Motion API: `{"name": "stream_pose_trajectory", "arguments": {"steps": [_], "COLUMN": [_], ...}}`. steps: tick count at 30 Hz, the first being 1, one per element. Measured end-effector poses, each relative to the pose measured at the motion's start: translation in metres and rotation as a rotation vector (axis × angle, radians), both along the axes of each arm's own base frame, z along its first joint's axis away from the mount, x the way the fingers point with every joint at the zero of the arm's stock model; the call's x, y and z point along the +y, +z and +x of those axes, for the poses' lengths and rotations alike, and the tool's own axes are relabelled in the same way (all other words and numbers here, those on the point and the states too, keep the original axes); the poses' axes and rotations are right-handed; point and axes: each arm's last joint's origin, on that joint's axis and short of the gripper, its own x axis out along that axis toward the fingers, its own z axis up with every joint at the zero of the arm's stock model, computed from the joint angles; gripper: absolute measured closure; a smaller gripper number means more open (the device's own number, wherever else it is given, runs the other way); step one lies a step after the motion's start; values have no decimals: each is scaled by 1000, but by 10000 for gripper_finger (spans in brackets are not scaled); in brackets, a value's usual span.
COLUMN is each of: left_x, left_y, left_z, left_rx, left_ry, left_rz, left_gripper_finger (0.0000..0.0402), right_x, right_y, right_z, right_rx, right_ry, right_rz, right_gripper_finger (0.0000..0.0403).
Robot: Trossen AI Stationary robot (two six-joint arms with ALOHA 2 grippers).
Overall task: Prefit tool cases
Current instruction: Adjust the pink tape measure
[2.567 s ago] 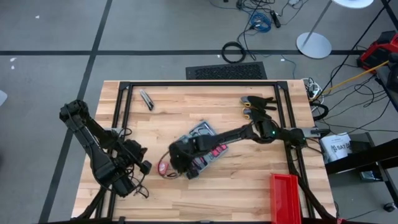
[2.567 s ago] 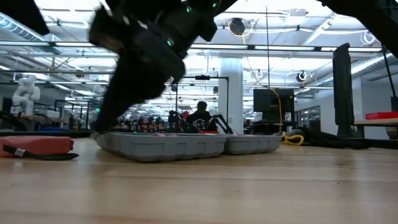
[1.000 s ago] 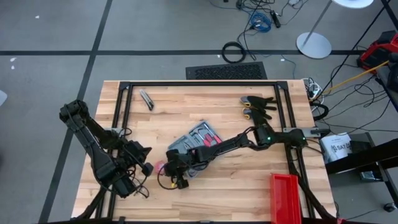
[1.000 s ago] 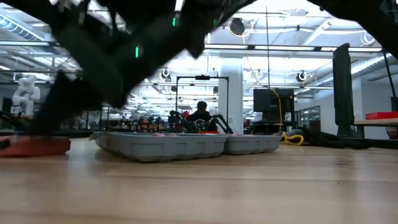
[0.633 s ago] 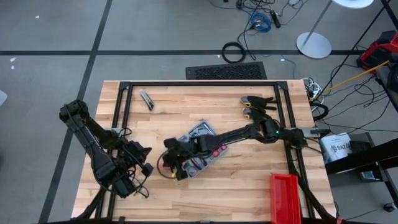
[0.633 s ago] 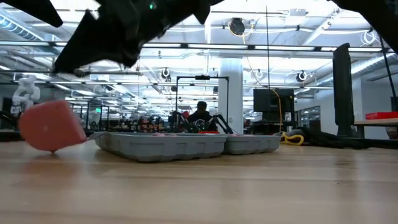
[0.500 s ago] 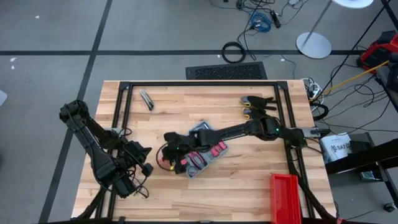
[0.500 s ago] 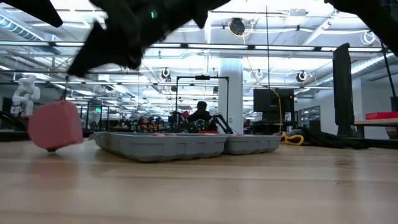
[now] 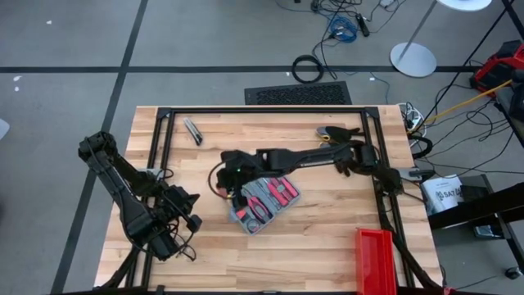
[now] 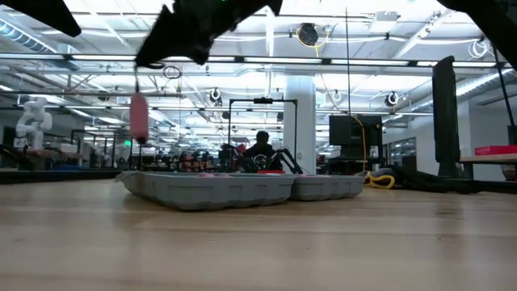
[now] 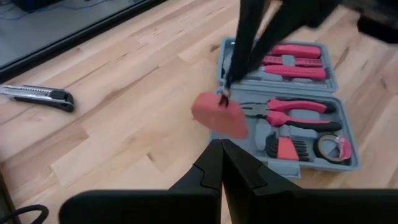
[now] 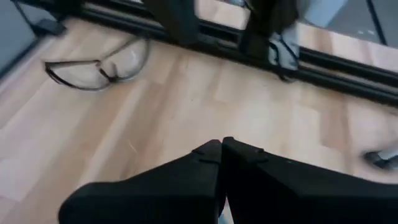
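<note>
The tool case (image 9: pixel 266 201) (image 10: pixel 242 187) (image 11: pixel 292 118) lies open and flat on the table, with red-handled tools in its grey tray. My right gripper (image 9: pixel 232 174) (image 10: pixel 145 61) hovers over the case's far left corner, shut on a small flat red object (image 11: pixel 219 115) (image 10: pixel 139 117) that dangles below it. In the right wrist view its fingers (image 12: pixel 221 146) are pressed together and the red object is out of sight. My left gripper (image 9: pixel 190 221) (image 11: pixel 221 146) waits shut at the table's near left, touching nothing. My right gripper pinches a thin cord at the red object's top (image 11: pixel 225 94) between its two fingertips, which point down from above. The red object hangs freely below the fingers on that cord (image 10: pixel 137 81), lifted clear of the table and the case.
A utility knife (image 9: pixel 192 131) (image 11: pixel 40 96) lies at the far left. Black and yellow gloves (image 9: pixel 340 139) lie at the far right, and a red bin (image 9: pixel 375 260) stands at the near right. Clear safety glasses (image 12: pixel 99 65) lie near the left arm's base.
My right gripper has picked the red object up off the table near the case's near left corner. It has risen and swung toward the far edge, and the object, first just off the wood, now hangs high on its cord.
</note>
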Motion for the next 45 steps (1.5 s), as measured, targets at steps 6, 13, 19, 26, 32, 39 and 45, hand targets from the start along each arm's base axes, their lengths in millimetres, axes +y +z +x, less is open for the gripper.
{"name": "stream_pose_trajectory", "arguments": {"steps": [6,13,19,26,32,39,45], "left_x": [1,1,-1,-1,-1,-1,-1], "left_y": [-5,-5,-6,-6,-6,-6,-5], "left_z": [-1,-1,1,2,2,2,2], "left_rx": [3,-2,-19,-26,-25,-29,-40], "left_ry": [5,7,8,7,7,6,0], "left_rz": [7,2,-18,-26,-25,-23,-10], "left_gripper_finger": [393,393,393,393,393,393,393], "right_x": [-6,-11,-12,3,18,23,36], "right_y": [7,-6,-27,-66,-69,-68,-61], "right_z": [-13,-17,-15,-6,-5,-5,2], "right_rx": [88,189,276,349,344,361,257], "right_ry": [-81,-51,-69,-42,16,3,45], "right_rz": [-145,-221,-245,-212,-75,40,101], "right_gripper_finger": [403,403,403,403,403,403,403]}}
